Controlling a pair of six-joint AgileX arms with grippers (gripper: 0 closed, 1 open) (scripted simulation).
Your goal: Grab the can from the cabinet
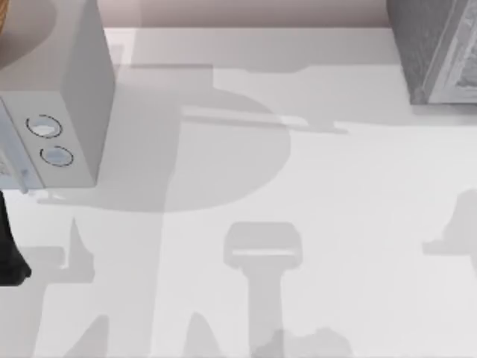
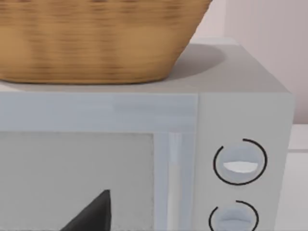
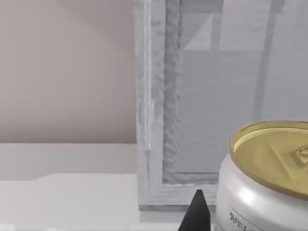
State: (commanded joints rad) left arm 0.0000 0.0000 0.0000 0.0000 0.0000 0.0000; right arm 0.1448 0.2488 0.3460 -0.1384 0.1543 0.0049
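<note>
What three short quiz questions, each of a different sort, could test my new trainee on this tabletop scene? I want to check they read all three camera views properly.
1. True or false: a woven wicker basket sits on top of the light grey box with two round dials.
2. What colour is the lid of the silver can in the right wrist view? A gold; B red; C black.
3. Fill in: in the top view, the dark grey speckled cabinet stands at the table's far ____ corner.

Key: 1 true; 2 A; 3 right.
</note>
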